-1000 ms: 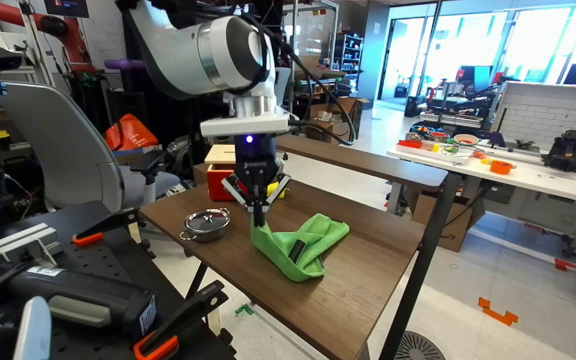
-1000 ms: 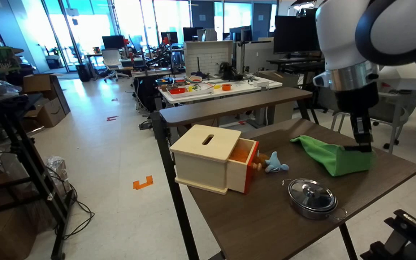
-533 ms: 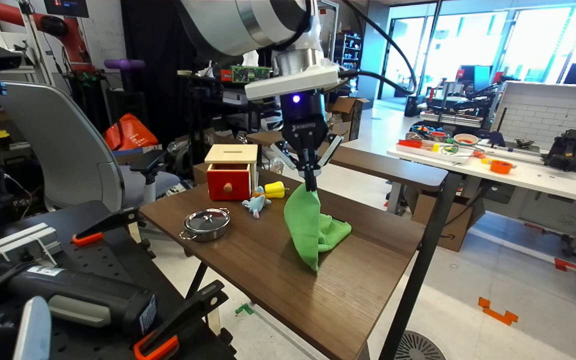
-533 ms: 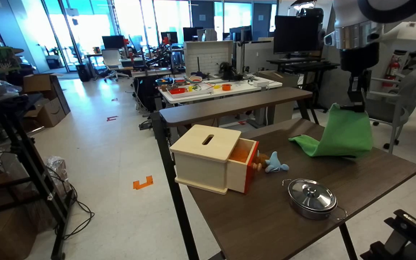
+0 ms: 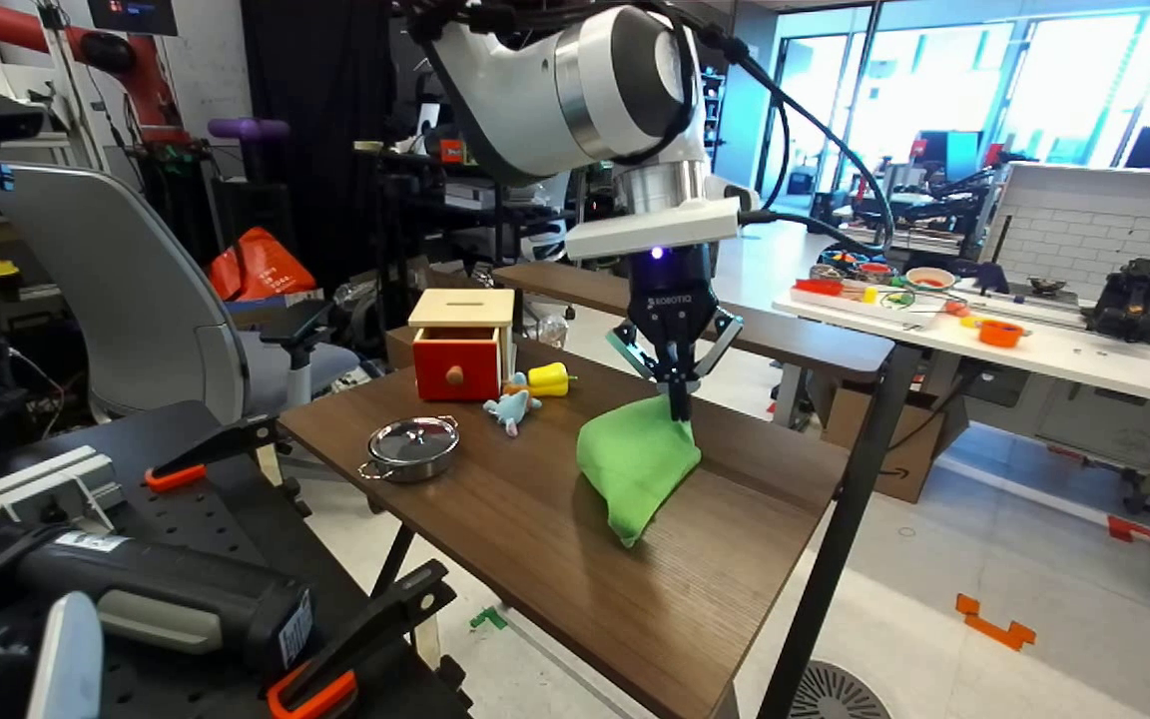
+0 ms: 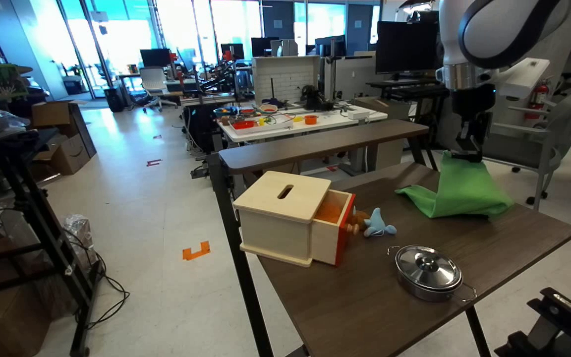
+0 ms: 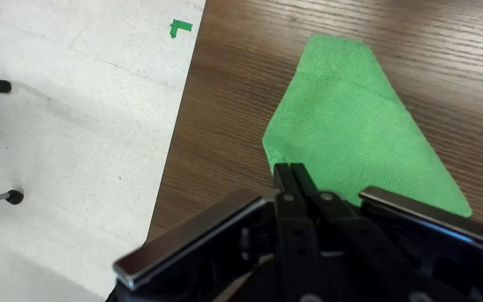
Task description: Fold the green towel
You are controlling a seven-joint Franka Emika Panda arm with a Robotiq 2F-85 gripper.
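The green towel (image 5: 635,464) is on the brown table, with one edge raised and a pointed fold hanging toward the front. In an exterior view the towel (image 6: 464,191) slopes up to my gripper, and a loose flap lies on the table. My gripper (image 5: 677,409) is shut on the raised edge and holds it above the table. In the wrist view the fingertips (image 7: 282,171) are together at the near left edge of the towel (image 7: 350,121). The gripper body hides part of the near edge. The towel's underside is hidden.
A wooden box with a red-front drawer (image 5: 457,363) pulled partly out stands at the table's back. A small blue toy (image 5: 512,407) and a yellow object (image 5: 549,379) lie beside it. A lidded metal pot (image 5: 413,447) stands near the edge. A raised shelf (image 6: 325,144) borders the table.
My gripper has carried the held towel edge up and across to the right in an exterior view, then come down somewhat. The towel's dark patch is now covered.
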